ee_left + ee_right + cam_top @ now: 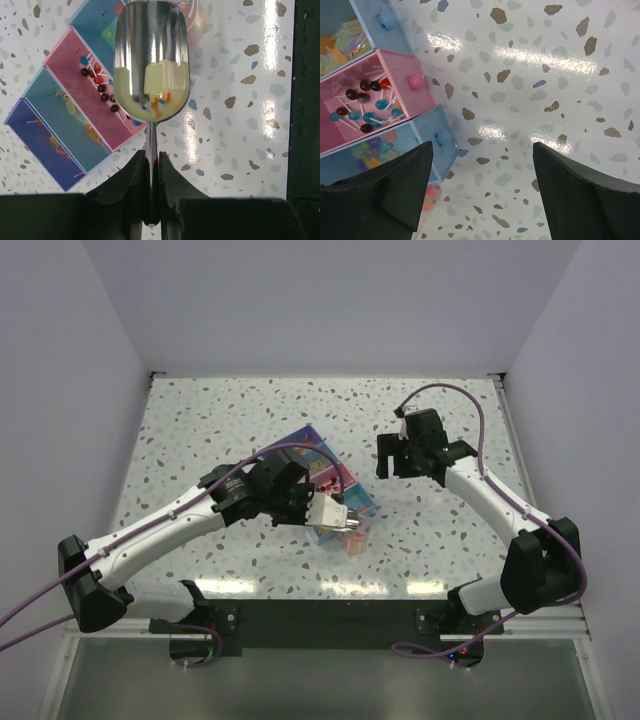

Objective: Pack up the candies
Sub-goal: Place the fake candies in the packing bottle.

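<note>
My left gripper (pixel 152 161) is shut on the thin handle of a shiny metal scoop (pixel 152 60). The scoop (pixel 331 514) hangs over the near right corner of a set of coloured drawers (pixel 322 478). A few orange and dark bits show low in its bowl; I cannot tell whether they are sweets or reflections. The candies (pixel 428 197) are a pink and orange speckled heap in a clear container on the table, just past the scoop's tip (pixel 196 21). My right gripper (pixel 482 152) hangs open over bare table to the right of the drawers (pixel 392 454).
The drawers stand open side by side: a pink drawer (pixel 92 92) with dark, red and blue lollipops, a teal drawer (pixel 62 117), a dark blue drawer (pixel 37 145) and a light blue drawer (pixel 427 137) with mixed sweets. The table's dark near edge (pixel 305 120) lies at the front.
</note>
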Robot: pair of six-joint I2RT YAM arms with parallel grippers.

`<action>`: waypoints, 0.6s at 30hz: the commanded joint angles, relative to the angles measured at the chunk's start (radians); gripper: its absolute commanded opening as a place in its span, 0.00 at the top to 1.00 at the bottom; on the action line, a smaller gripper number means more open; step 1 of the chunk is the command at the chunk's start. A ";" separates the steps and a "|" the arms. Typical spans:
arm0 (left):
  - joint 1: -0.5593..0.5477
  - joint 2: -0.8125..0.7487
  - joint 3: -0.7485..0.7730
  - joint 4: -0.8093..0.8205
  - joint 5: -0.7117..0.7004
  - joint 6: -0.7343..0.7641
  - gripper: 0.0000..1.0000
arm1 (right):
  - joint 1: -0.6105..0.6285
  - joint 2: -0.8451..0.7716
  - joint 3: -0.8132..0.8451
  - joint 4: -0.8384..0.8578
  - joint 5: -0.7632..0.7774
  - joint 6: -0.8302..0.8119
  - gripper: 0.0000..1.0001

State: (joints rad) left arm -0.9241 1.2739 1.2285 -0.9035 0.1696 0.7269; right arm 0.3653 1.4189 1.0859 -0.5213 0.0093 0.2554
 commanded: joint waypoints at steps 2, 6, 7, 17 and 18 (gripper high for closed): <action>-0.039 0.022 0.084 -0.047 -0.094 0.020 1.00 | -0.005 -0.034 -0.006 0.038 0.008 0.013 0.16; -0.076 0.056 0.127 -0.078 -0.143 0.017 1.00 | -0.005 -0.021 0.000 0.040 0.001 0.010 0.16; -0.088 0.064 0.135 -0.090 -0.163 0.016 1.00 | -0.006 -0.018 0.002 0.040 0.001 0.010 0.16; -0.166 0.125 0.222 -0.166 -0.271 0.006 1.00 | -0.008 -0.014 -0.004 0.044 -0.006 0.007 0.16; -0.174 0.128 0.227 -0.169 -0.274 0.003 1.00 | -0.008 -0.015 -0.006 0.046 -0.006 0.005 0.16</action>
State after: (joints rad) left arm -1.0801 1.3964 1.3960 -1.0367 -0.0528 0.7265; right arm 0.3634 1.4189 1.0840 -0.5140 0.0082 0.2546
